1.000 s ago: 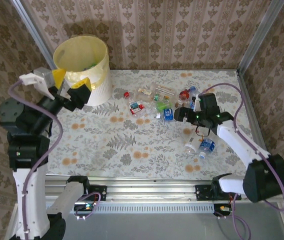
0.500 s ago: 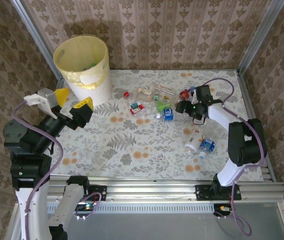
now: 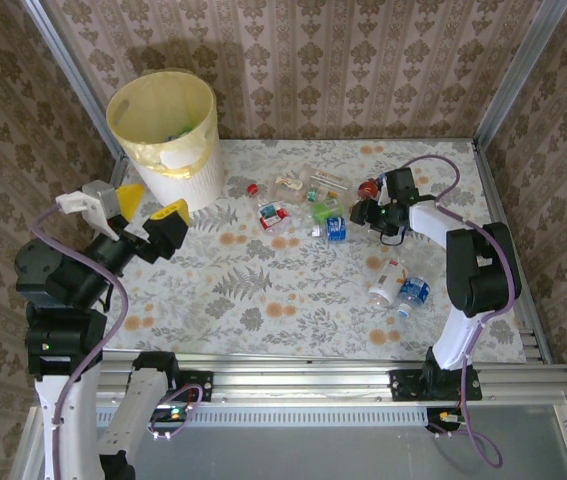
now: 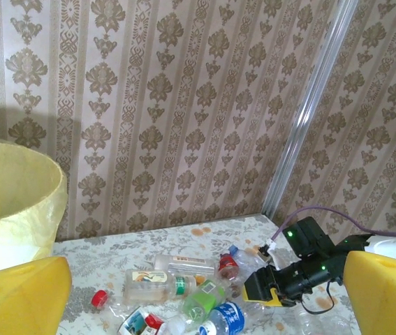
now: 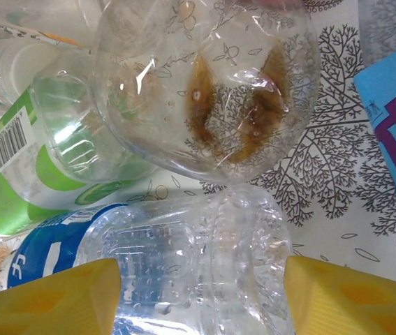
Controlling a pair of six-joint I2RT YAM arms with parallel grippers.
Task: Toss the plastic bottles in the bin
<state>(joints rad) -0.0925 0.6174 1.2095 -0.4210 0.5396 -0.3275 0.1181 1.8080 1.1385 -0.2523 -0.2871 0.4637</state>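
the left pincer [image 3: 150, 203] hangs over the left part of the worktop [image 3: 243, 290], close to the near side of the bin [image 3: 191, 180], with its yellow jaws spread wide and nothing between them. the bin stands upright in the far left corner, a yellowish liner [image 3: 126, 97] folded over its rim. the plastic bottles [image 3: 308, 205] lie on the far right half of the worktop, well apart from the bin. most sit in a loose heap of clear, green and red-labelled ones, and two more bottles [image 3: 399, 287] lie side by side nearer the arms. the right pincer [image 3: 359, 214] is down at the right end of the heap. seen from its wrist, its two yellow fingers [image 5: 51, 300] stand part-way apart on either side of a crushed clear bottle [image 5: 191, 258] with a blue label, which lies on the worktop and fills the gap between them. whether they press on it i cannot tell. just beyond it lie a green-labelled bottle [image 5: 37, 167] and the round bottom of another clear one.
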